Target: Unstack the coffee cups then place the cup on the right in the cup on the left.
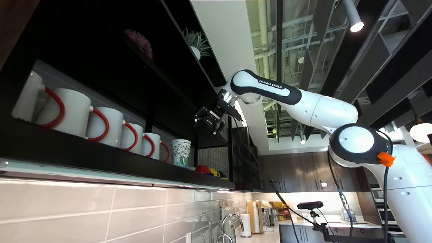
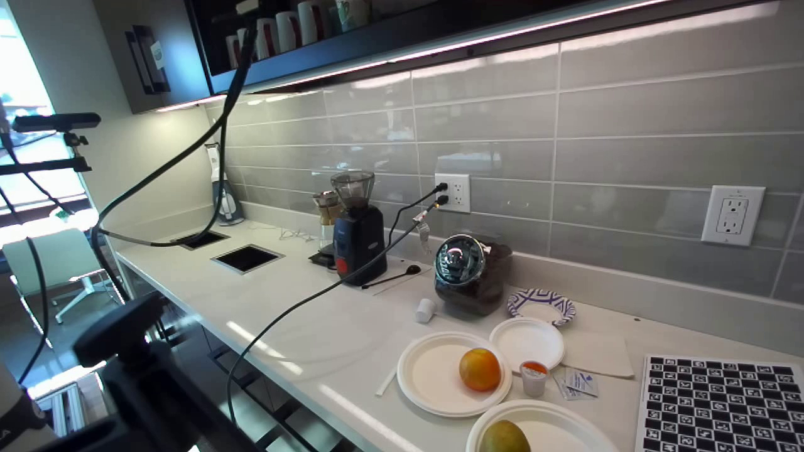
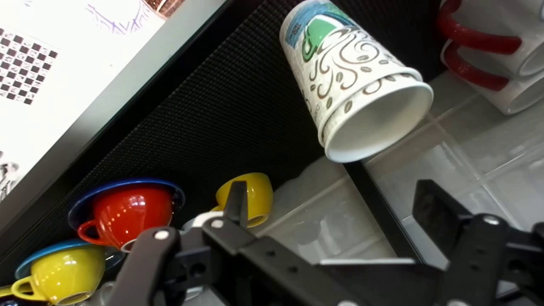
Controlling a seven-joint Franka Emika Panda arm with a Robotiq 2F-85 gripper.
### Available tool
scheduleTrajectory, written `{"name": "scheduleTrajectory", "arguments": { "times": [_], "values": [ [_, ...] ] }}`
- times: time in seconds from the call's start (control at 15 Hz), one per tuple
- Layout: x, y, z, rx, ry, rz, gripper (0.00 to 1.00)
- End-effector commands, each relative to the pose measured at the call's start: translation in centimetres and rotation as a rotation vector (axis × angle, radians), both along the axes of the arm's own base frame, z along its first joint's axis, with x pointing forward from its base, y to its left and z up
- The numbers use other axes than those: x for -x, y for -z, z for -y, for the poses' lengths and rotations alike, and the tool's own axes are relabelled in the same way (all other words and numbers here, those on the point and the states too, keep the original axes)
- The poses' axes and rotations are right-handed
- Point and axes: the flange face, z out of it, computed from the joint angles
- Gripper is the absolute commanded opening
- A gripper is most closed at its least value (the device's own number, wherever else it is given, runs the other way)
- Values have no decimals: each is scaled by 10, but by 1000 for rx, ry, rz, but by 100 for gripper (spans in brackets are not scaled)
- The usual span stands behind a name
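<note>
White tapered paper coffee cups with brown swirls and a green-and-blue print (image 3: 340,72): nested, two rims showing; upright on the black shelf (image 1: 145,168), between its front edge and its tiled back edge.
Black two-finger gripper (image 3: 335,208): fingers spread apart, clear of the paper cups, hanging higher than their rims.
White-and-black jointed arm (image 1: 324,108): reaches to the shelf from beyond its front edge.
White cylindrical mugs with red handles (image 1: 74,111): in a row along the shelf, on one side of the paper cups.
Glossy red rounded cup (image 3: 131,212): upside down on a dark-blue saucer (image 3: 80,209) near the shelf's front edge, on the other side of the paper cups.
Small yellow cup (image 3: 257,193): upside down, nearer the back edge than the red cup.
White counter (image 2: 352,339): below the shelf; a black coffee grinder with a clear hopper (image 2: 360,245) stands near its wall edge.
</note>
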Motion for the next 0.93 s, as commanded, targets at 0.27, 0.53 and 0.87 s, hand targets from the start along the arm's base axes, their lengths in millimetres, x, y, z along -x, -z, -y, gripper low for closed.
{"name": "scheduleTrajectory", "arguments": {
  "times": [0.27, 0.53, 0.87],
  "values": [
    [36, -6, 3, 0, -143, -3, 100],
    [46, 8, 4, 53, -214, -24, 100],
    [53, 23, 7, 116, -252, -20, 100]
  ]
}}
